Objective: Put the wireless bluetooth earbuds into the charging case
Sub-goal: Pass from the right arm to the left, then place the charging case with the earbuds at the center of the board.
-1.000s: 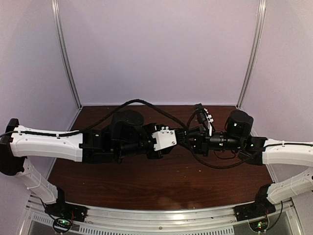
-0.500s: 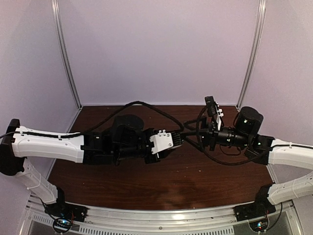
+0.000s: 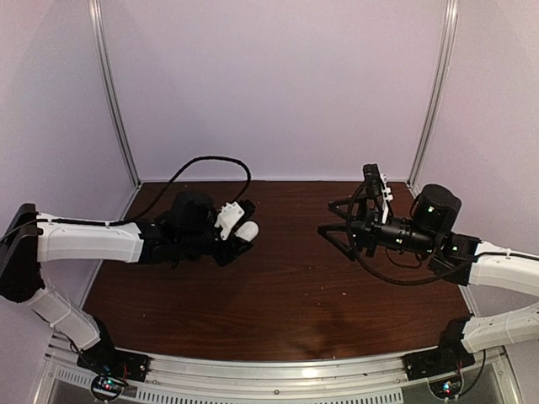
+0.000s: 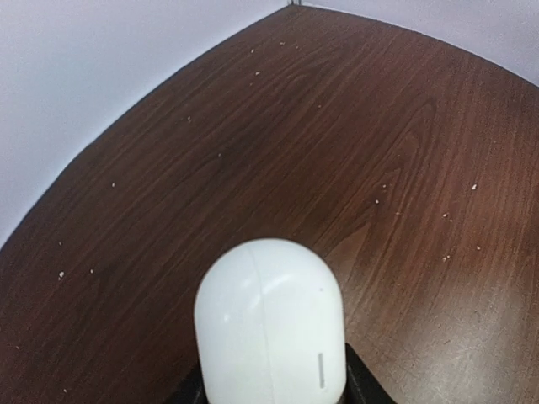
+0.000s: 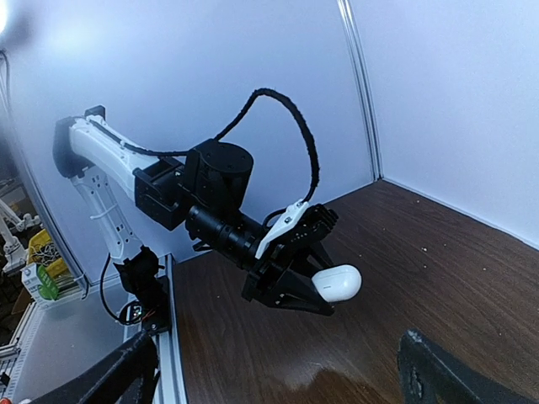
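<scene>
Along the left edge of the counter (image 3: 286, 311), your left arm (image 3: 93, 240) reaches inward: a smooth white shell near the shoulder, then matte black joints, with a braided black cable (image 3: 210, 160) looping above it. The left jaws are closed on the charging case (image 3: 247, 230), gripping its lower end between dark fingers (image 4: 358, 383). The case is a glossy white pebble with a rounded dome. A fine seam runs down its front beside a short grey slot, and the lid is closed, so its inside is hidden. It is held over the left half of the counter, toward the far edge, with the domed end pointing at the middle. In the right wrist view it appears to be lifted off the surface, with a faint sheen on the wood below it.

The counter is dark reddish-brown wood with long wavy grain, dotted with pale specks. Pale lavender walls (image 3: 278, 84) and thin aluminium posts (image 3: 114, 101) stand behind it.

Over the right half, your right arm (image 3: 505, 273) comes in from the right edge. It is black at the wrist and white farther back. The right jaws are spread wide and hold nothing. Their blunt black fingers (image 5: 438, 370) point toward the case and are well apart from it.
</scene>
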{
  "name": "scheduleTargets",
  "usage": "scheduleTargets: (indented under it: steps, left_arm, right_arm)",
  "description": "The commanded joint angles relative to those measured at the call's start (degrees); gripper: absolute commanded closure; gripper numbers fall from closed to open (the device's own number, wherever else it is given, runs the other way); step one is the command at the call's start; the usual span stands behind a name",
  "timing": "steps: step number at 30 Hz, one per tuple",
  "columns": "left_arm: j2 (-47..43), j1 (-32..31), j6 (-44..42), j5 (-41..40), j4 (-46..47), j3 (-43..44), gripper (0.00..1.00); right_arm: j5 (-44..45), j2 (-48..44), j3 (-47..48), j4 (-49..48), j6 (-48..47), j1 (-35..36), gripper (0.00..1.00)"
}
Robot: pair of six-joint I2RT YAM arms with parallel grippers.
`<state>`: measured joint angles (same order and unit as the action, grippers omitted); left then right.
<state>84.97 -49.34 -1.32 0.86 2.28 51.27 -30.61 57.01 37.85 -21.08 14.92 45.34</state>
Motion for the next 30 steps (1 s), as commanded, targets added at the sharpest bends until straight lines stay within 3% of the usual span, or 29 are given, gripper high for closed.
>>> scheduleTargets:
  steps: [1,12,20,30]
  left_arm:
    - [2.8,4.0,9.4,3.6,0.3,-1.1,0.77]
    - [12.1,14.0,16.7,5.7,-0.1,-1.1,0.74]
    - [17.2,15.2,18.1,3.0,0.3,-1.3,0.69]
    - [18.9,15.2,18.9,1.8,0.0,-1.2,0.49]
  right_arm:
    - [1.5,-0.1,-0.8,0.7,-1.4,-0.3,0.00]
    - [1.0,-0.1,-0.9,1.8,-1.9,-0.3,0.00]
    - [1.3,-0.4,-1.1,2.5,-2.3,-0.3,0.00]
    - [1.0,-0.3,-0.7,2.8,-2.4,-0.3,0.00]
